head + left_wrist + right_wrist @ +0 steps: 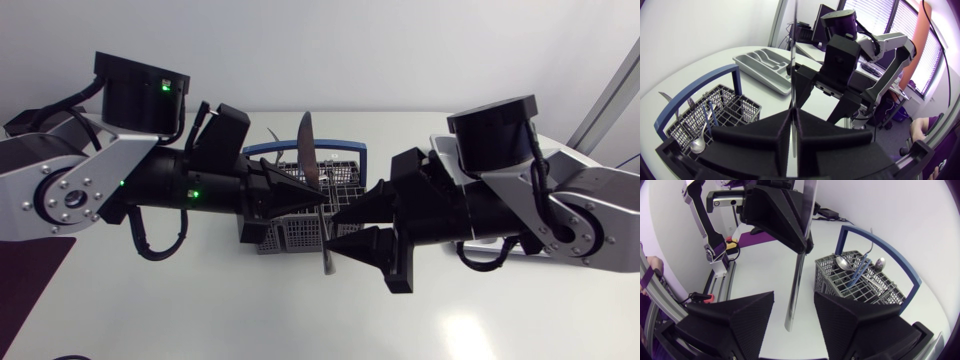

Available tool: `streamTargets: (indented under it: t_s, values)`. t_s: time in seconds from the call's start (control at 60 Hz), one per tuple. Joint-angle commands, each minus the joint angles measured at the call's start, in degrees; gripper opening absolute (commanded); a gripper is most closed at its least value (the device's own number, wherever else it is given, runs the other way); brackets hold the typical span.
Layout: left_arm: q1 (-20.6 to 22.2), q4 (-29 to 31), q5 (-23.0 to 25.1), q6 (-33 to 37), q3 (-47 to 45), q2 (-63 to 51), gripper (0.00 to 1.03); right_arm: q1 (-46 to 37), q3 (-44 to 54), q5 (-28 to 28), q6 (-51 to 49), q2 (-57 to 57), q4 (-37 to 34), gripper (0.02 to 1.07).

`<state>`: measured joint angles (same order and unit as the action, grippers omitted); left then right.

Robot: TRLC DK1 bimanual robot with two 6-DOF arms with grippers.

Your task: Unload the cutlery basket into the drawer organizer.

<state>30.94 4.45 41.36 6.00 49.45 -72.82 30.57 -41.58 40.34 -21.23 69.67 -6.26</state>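
Head view, items listed by size.

1. Table point(200, 320): white top, carrying everything below.
2. Left arm point(70, 190): comes in from the left side and reaches to the middle, over the basket.
3. Right arm point(560, 210): comes in from the right side and meets the left one at the centre.
4. Drawer organizer point(757, 77): grey tray with moulded compartments. It lies flat on the table beyond the basket, on the right arm's side (seen only partly from the head).
5. Cutlery basket point(290, 232): grey mesh with a blue hoop handle, standing under the two grippers.
6. Left gripper point(312, 195): clenched on the knife, with its wedge fingers pressed flat against both faces.
7. Right gripper point(352, 228): released. Its fingers stand apart on either side of the knife's lower end, with a gap showing on each side.
8. Knife point(307, 145): steel, held upright in the air at the basket's edge, pointed blade up and rounded handle end down.
9. Spoons point(841, 262): at least two, bowls up, standing in the basket with a fork point(871, 240) and a bluish utensil.
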Motion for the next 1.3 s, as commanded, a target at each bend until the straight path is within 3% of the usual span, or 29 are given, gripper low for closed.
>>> streamTargets:
  t_s: [0.0, 0.6, 0.717, 0.817, 1.133, 1.167, 1.283]
  values:
    - [0.44, -0.84, 0.74, -1.17, 2.67, -0.92, 0.03, -0.16, -1.75, 0.62, -0.65, 1.17, -0.42, 0.55]
    - [1.14, -1.11, 0.74, -1.25, 2.23, -1.1, 0.03, 2.22, -3.86, 0.27, -0.04, 4.07, 0.37, 0.28]
    - [1.05, -1.11, 0.74, -1.25, 2.32, -1.1, 0.03, 2.92, -4.21, 0.0, 0.14, 4.42, 0.46, 0.14]
    - [0.88, -1.02, 0.65, -1.25, 2.14, -0.92, 0.03, 3.1, -4.12, 0.0, 0.14, 4.42, 0.37, 0.09]
    - [0.44, -1.55, 0.65, -1.52, 2.14, -1.01, 0.04, 3.36, -4.3, -0.96, 0.32, 4.33, -0.95, 0.08]
    - [0.35, -1.64, 0.65, -1.61, 2.23, -1.01, 0.06, 3.36, -4.38, -0.96, 0.32, 4.42, -1.12, 0.08]
    - [0.17, -2.16, 0.56, -2.48, 2.32, -0.31, 0.32, 3.36, -4.47, -1.49, 0.32, 4.42, -1.91, 0.08]
